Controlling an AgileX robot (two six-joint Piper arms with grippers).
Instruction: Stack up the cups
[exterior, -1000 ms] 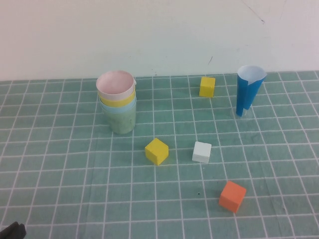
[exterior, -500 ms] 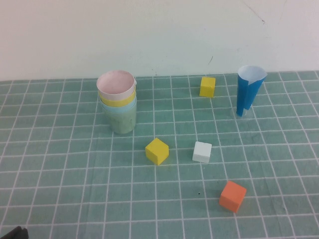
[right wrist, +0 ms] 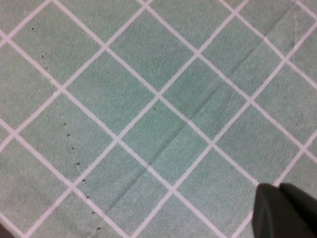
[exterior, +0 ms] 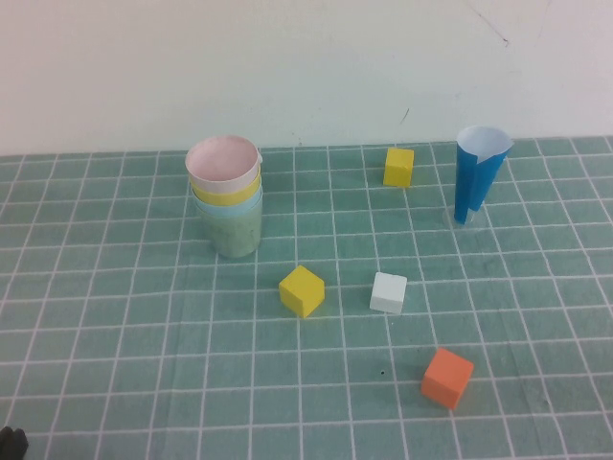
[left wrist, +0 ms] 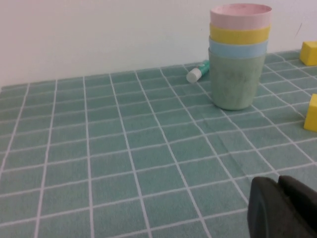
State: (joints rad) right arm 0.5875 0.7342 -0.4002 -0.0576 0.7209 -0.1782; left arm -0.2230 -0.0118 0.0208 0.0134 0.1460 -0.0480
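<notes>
The cups stand nested in one stack at the back left of the table: pink cup on top, then yellow, light blue and sage green at the bottom. The left wrist view shows the same stack upright, some way off. My left gripper is shut and empty near the front left corner, its tip just showing in the high view. My right gripper is shut and empty above bare cloth, out of the high view.
A tall dark blue cone stands at the back right. Two yellow cubes, a white cube and an orange cube lie about the green checked cloth. A small green-and-white marker lies behind the stack.
The left gripper's tip has drawn back toward the bottom left corner of the high view. The stack and cubes have not moved.
</notes>
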